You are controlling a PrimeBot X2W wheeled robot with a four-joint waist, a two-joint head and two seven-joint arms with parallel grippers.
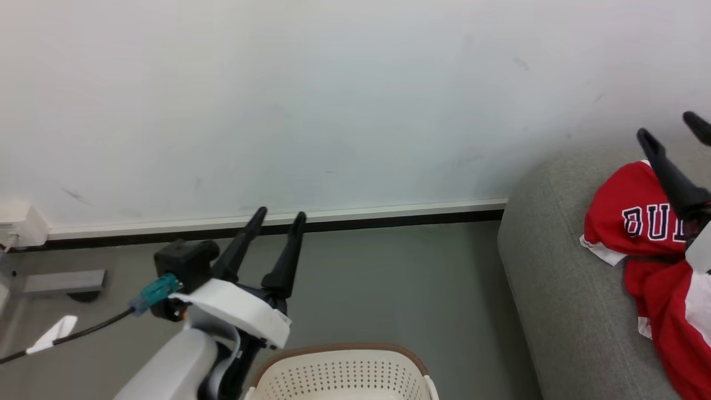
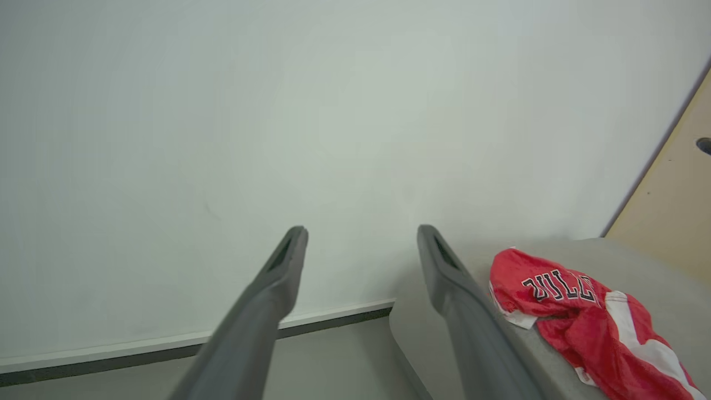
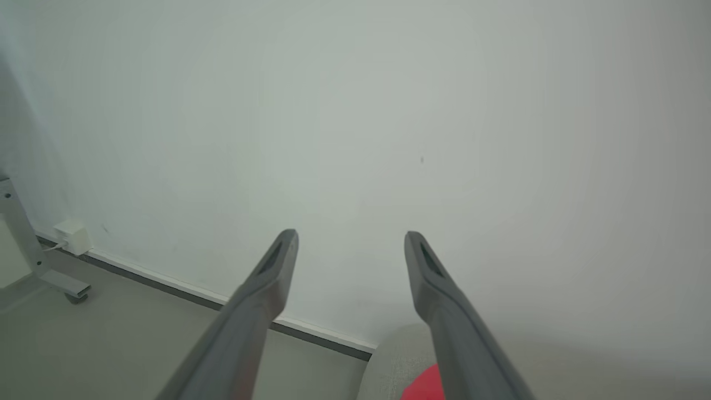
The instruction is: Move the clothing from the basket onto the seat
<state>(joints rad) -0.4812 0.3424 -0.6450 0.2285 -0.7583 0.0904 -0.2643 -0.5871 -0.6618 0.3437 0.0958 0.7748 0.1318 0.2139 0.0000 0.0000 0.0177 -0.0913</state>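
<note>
The red clothing (image 1: 644, 222), a jersey with dark white-outlined letters and white trim, lies crumpled on the grey seat (image 1: 555, 278) at the right. In the left wrist view the clothing (image 2: 583, 311) rests on the seat (image 2: 650, 261) right of my fingers. The cream basket (image 1: 344, 378) with a brown rim sits at the bottom centre; its inside is hidden. My left gripper (image 1: 279, 216) hangs open and empty above the floor, left of the basket. My right gripper (image 1: 669, 129) stands open and empty above the clothing. A red patch of clothing (image 3: 425, 386) shows under it.
A pale wall with a white and dark skirting (image 1: 278, 222) runs behind the grey floor (image 1: 389, 289). A white wall box (image 1: 19, 225) and a grey metal foot (image 1: 64, 282) stand at the far left. A tan panel (image 2: 677, 194) is beyond the seat.
</note>
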